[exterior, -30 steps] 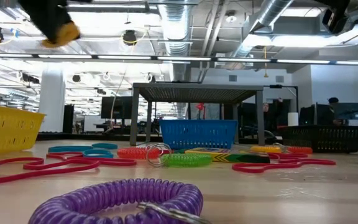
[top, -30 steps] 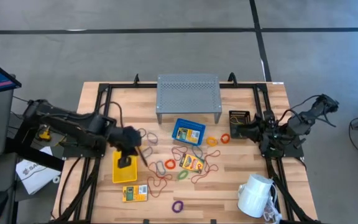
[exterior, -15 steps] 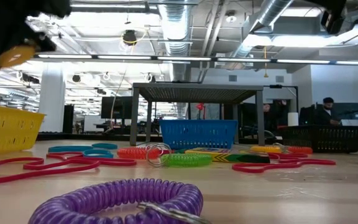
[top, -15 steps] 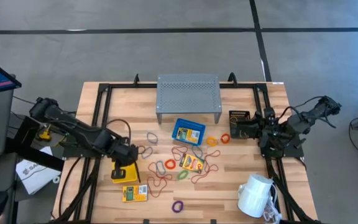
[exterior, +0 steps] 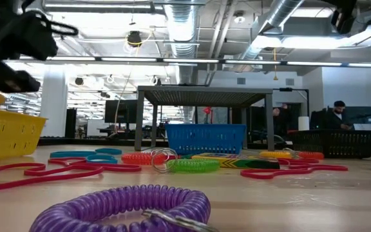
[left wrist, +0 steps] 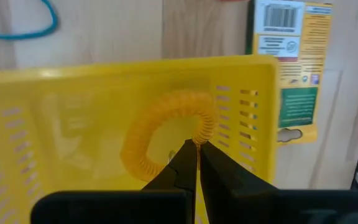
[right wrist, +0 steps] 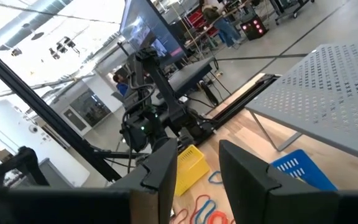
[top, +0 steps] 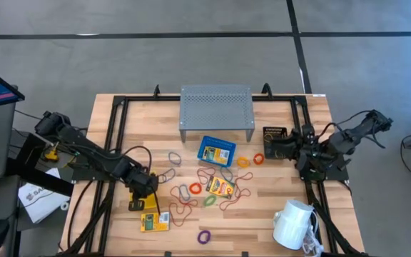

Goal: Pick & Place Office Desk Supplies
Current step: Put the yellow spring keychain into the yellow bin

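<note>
Left gripper (left wrist: 196, 167) is down in the yellow bin (top: 135, 194) at the table's front-left, fingers clenched on an orange coil loop (left wrist: 166, 130). The loop is a tight spiral band curled into an arch, hanging inside the bin against its slotted wall. The bin is small, rectangular, bright yellow plastic with rows of slits.

Just beside the bin toward the table's front edge lies 1 yellow printed packet (top: 154, 222), barcode and green panel visible in the left wrist view. A 2nd yellow printed packet (top: 221, 187) sits mid-table among scattered loops. Thin red loops (top: 184, 203) tangle around it, with a green loop (top: 210, 201), orange loops (top: 243, 162) and a purple coil loop (top: 204, 236) near the front edge. A blue loop (left wrist: 17, 22) lies on the wood past the bin wall.

The blue bin (top: 216, 151) stands mid-table in front of the grey perforated riser (top: 216, 106). The black mesh bin (top: 275, 135) is at the right side, with the right gripper (right wrist: 191, 171) close by it. Its fingers stand apart with nothing between them, raised off the table and pointing across toward the left arm. A white mug (top: 292, 223) lies at the front-right corner.

In the low view the purple coil fills the foreground and the left arm (exterior: 11, 45) blocks the upper left above the yellow bin. People are seen in the room behind.
</note>
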